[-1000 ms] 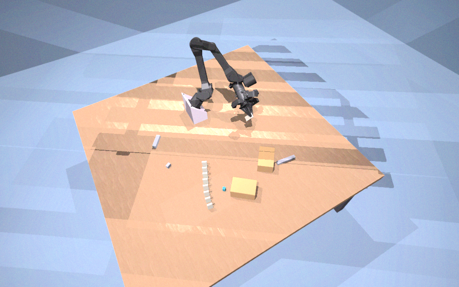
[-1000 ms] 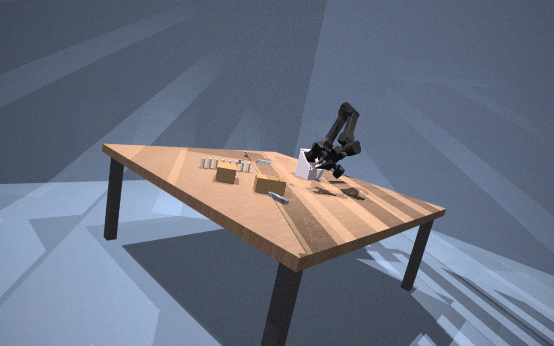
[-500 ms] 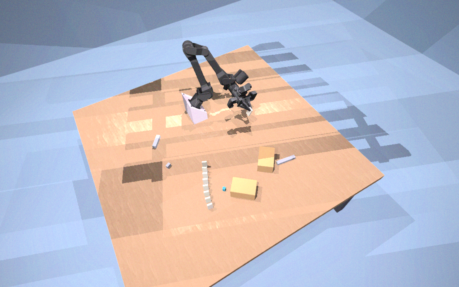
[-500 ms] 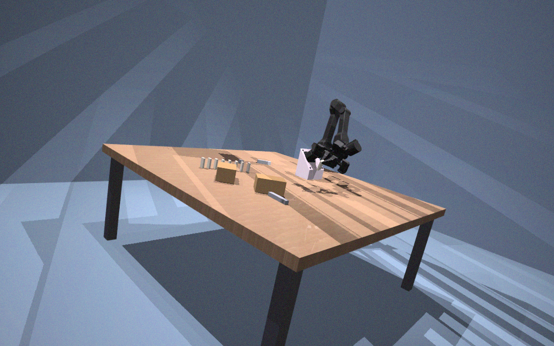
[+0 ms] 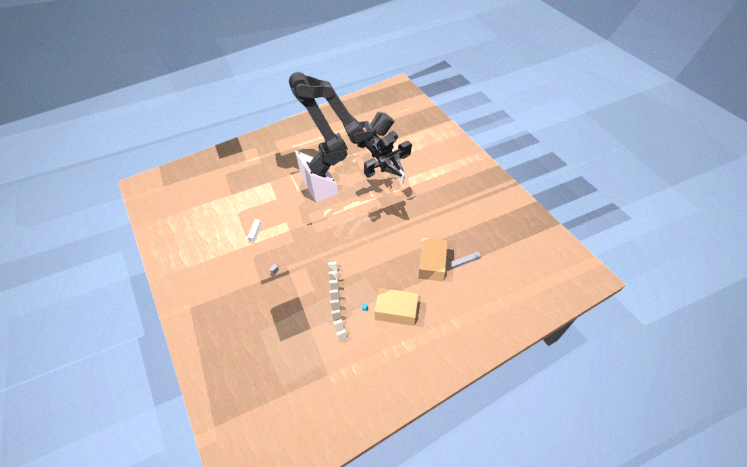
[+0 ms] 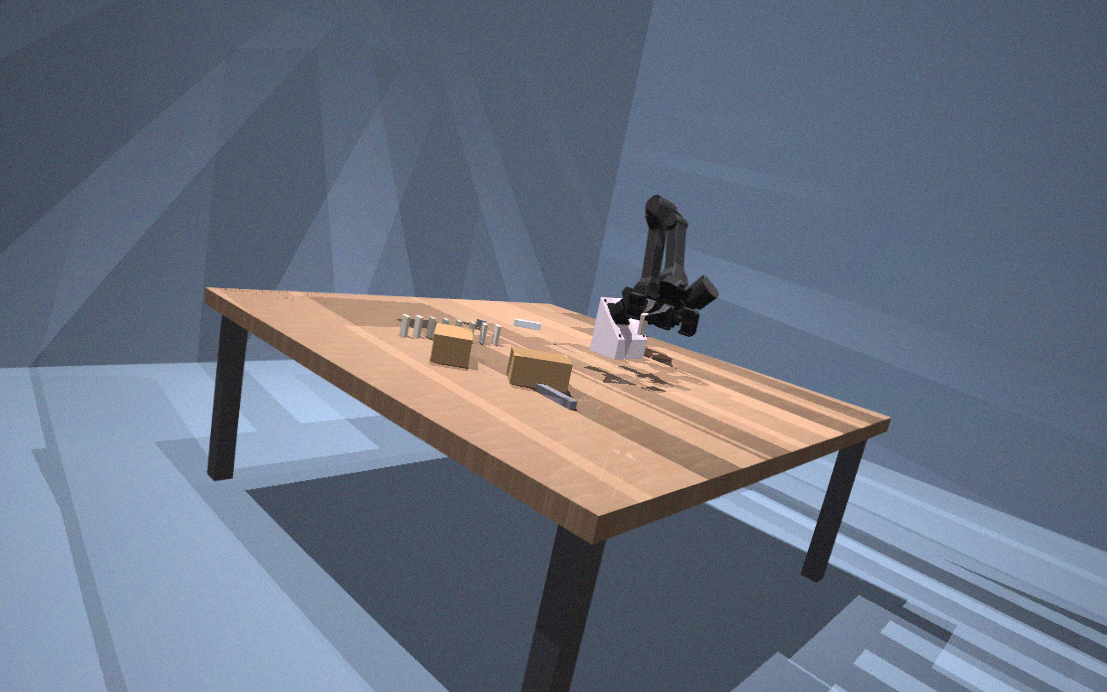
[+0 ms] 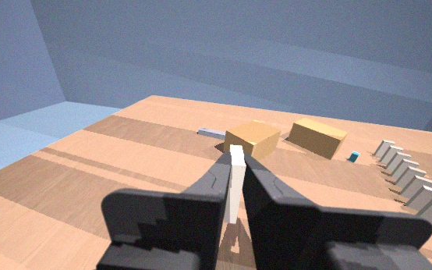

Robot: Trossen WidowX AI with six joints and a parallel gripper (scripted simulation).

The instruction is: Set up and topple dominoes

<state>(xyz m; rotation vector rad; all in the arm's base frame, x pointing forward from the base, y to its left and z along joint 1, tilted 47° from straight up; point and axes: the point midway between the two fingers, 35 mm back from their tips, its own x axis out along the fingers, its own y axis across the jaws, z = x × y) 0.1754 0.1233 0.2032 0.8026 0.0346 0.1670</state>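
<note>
My gripper (image 5: pixel 401 173) (image 7: pixel 235 158) is shut on a white domino (image 5: pixel 403 179) (image 6: pixel 643 324) (image 7: pixel 234 195). It holds the domino in the air beside the arm's base, well away from the row. In the wrist view the domino is seen nearly end-on between the fingertips. A row of several white dominoes stands upright in the lower middle of the top view, from the end domino nearest the arm (image 5: pixel 333 266) to the far end domino (image 5: pixel 341 335). The row also shows at the right of the wrist view, with a standing domino (image 7: pixel 425 197) there. In the exterior view a tan block hides part of the row.
Two tan blocks (image 5: pixel 433 258) (image 5: pixel 397 306) lie right of the row. A small blue cube (image 5: pixel 364 307) (image 7: pixel 353 157) sits between row and block. A grey bar (image 5: pixel 465 259) (image 6: pixel 555 395) touches or nearly touches one block. A white bar (image 5: pixel 254 230) and small grey piece (image 5: pixel 273 268) lie left.
</note>
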